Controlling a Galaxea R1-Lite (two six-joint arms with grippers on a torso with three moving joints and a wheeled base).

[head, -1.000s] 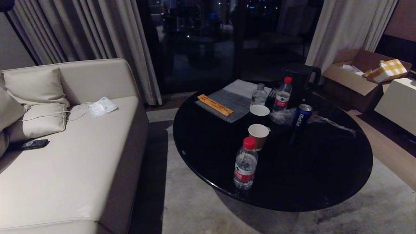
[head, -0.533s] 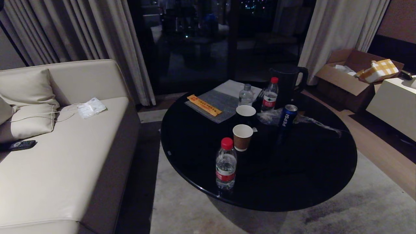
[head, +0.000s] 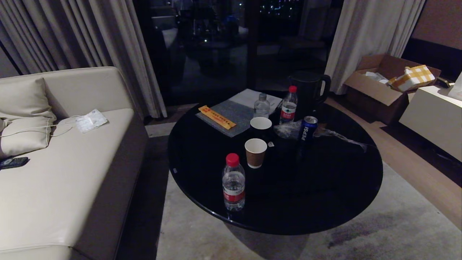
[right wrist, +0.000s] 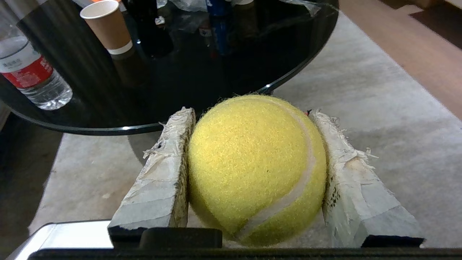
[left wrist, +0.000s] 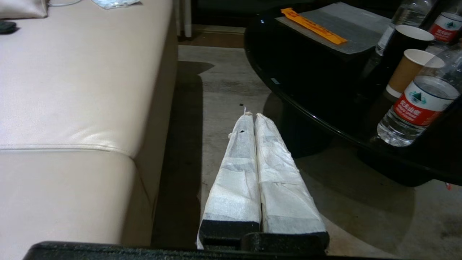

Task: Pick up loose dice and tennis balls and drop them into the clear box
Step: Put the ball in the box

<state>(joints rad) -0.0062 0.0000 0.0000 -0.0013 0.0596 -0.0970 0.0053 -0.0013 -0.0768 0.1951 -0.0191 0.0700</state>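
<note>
Between the right gripper's [right wrist: 252, 119] taped fingers [right wrist: 162, 173], a tennis ball [right wrist: 256, 169] is sitting clamped, the table [right wrist: 202, 72] ahead. The left gripper [left wrist: 251, 115] is hanging closed and empty over the rug [left wrist: 223, 83].

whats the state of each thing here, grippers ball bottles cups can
right gripper: shut on the fuzzy yellow-green tennis ball
left gripper: shut, empty
near clear red-capped water bottle: upright, capped
brown paper cup: upright, open
black paper cup: upright, open
blue Pepsi can: upright
</note>
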